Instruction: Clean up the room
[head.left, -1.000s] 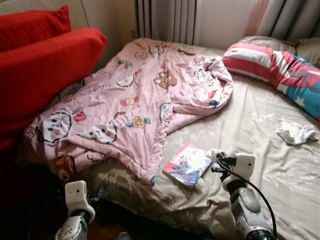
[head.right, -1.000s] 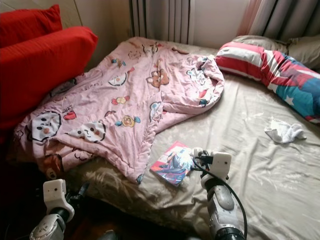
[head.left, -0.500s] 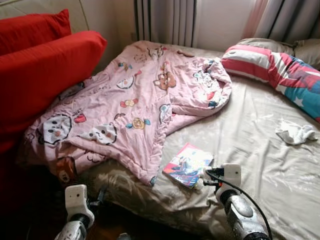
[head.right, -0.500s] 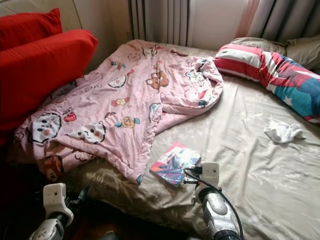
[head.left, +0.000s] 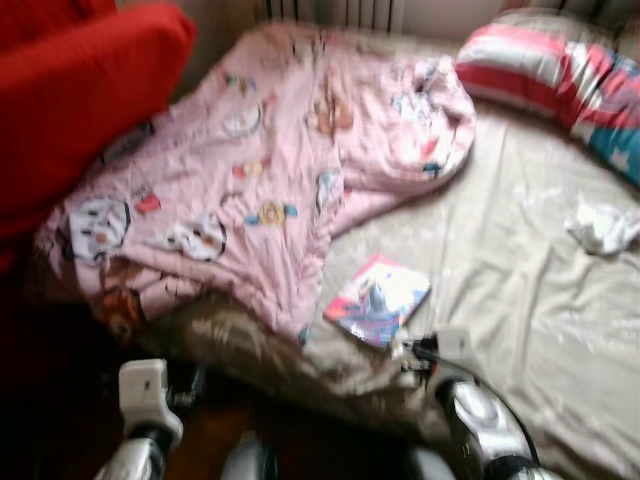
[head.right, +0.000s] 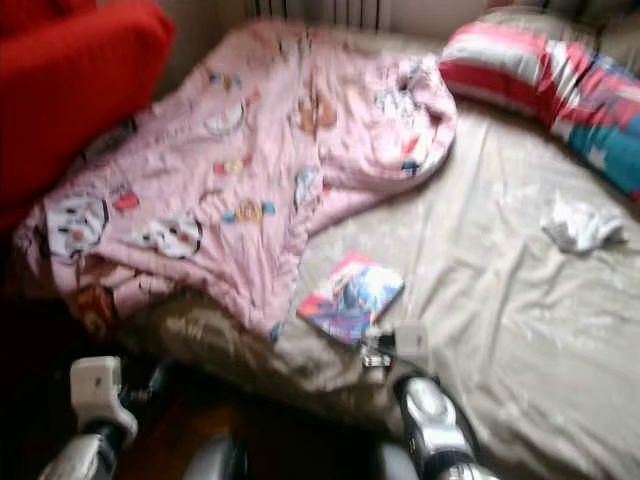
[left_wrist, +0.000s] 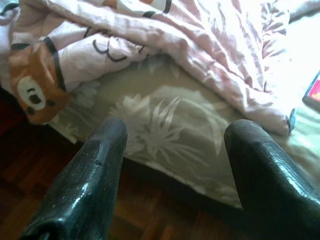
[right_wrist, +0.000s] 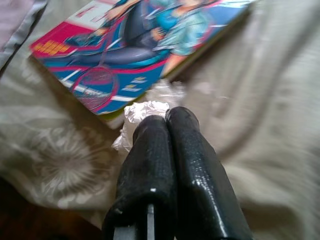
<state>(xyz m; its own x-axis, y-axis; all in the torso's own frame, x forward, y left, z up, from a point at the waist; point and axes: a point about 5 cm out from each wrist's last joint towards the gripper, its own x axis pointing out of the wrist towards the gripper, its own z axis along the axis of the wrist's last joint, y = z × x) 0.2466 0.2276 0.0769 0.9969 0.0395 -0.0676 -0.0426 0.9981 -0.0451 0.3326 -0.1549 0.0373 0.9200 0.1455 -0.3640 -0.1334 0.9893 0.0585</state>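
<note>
A colourful book (head.left: 378, 300) lies flat on the beige sheet (head.left: 500, 280), just past the tip of a rumpled pink cartoon blanket (head.left: 260, 170). At the book's near corner sits a small crumpled white wad (right_wrist: 142, 112). My right gripper (right_wrist: 167, 117) is shut, fingers pressed together, with the tips against that wad; whether it is pinched I cannot tell. In the head view the right gripper (head.left: 410, 352) is near the bed's front edge. My left gripper (left_wrist: 175, 165) is open, low beside the bed edge over dark wooden floor (left_wrist: 100, 215).
A white crumpled cloth (head.left: 603, 225) lies on the sheet at the right. A red, white and blue striped pillow (head.left: 540, 60) sits at the bed's far right. A big red cushion (head.left: 80, 90) stands along the left side. The head views are blurred.
The head camera has tipped down and closer, blurring the picture. My right gripper has drawn back from beside the book to its near corner by the wad. The left arm stays low.
</note>
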